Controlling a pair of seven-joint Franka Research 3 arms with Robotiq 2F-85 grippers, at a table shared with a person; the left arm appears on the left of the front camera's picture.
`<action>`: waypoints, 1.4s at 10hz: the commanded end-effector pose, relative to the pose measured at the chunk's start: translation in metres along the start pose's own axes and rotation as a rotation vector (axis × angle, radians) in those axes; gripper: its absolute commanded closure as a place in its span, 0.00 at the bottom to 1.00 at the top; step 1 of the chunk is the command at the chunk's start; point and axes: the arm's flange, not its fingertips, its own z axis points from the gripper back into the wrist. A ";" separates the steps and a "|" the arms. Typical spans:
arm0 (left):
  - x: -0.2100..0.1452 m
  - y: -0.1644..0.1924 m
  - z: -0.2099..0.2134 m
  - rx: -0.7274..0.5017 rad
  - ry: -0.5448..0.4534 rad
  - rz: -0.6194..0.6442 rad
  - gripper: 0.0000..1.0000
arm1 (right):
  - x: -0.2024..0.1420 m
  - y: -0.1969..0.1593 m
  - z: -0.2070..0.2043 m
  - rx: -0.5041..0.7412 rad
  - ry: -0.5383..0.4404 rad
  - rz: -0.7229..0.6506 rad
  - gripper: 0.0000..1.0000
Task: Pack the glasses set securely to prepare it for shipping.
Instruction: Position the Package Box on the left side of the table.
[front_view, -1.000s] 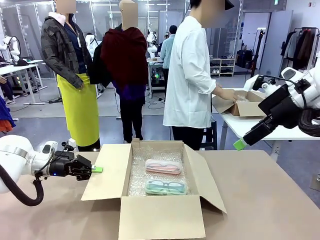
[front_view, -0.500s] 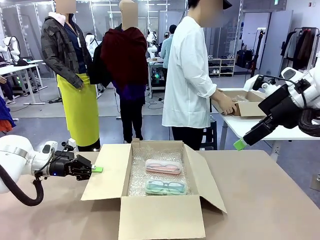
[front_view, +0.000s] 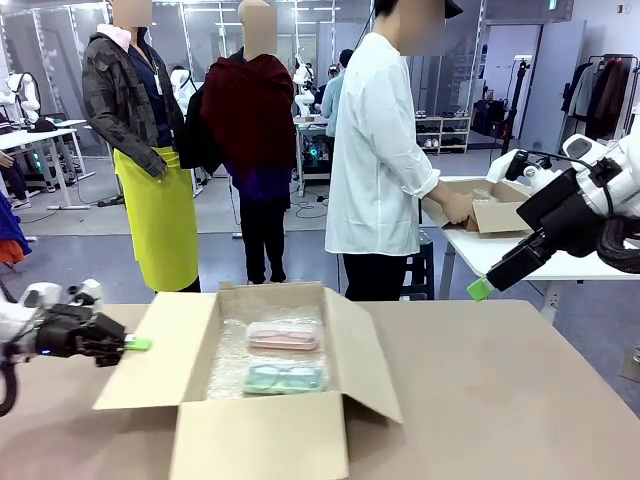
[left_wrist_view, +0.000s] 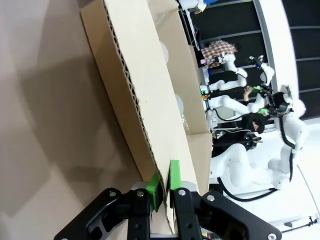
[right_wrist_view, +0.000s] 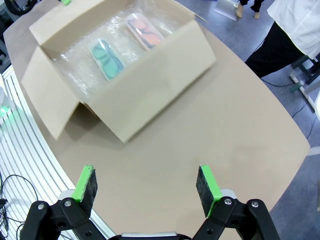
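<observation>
While the left gripper (left_wrist_view: 161, 186) pinches the cardboard box's (front_view: 262, 430) thin, bendy left flap (front_view: 160, 362) and the right gripper (right_wrist_view: 146, 187) hangs released, the pink case (front_view: 283, 338) and mint-green case (front_view: 284, 378) look light, slick, best grasped across their short sides.

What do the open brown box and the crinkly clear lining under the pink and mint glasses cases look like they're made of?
The open brown box: corrugated cardboard, matte; fluting shows along its flap edge. The crinkly clear lining: apparently glossy plastic bubble wrap, dimpled and shiny, though individual bubbles are hard to resolve.
</observation>
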 end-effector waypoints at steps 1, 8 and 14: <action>-0.013 0.000 0.052 -0.006 0.026 -0.006 0.95 | 0.000 0.001 0.001 -0.006 -0.001 0.009 0.00; -0.020 0.022 0.226 0.047 -0.022 0.082 0.95 | 0.000 0.001 0.001 -0.006 -0.001 0.009 0.00; -0.012 0.015 0.253 0.108 -0.023 0.086 0.95 | 0.000 0.001 0.001 -0.006 -0.001 0.009 0.00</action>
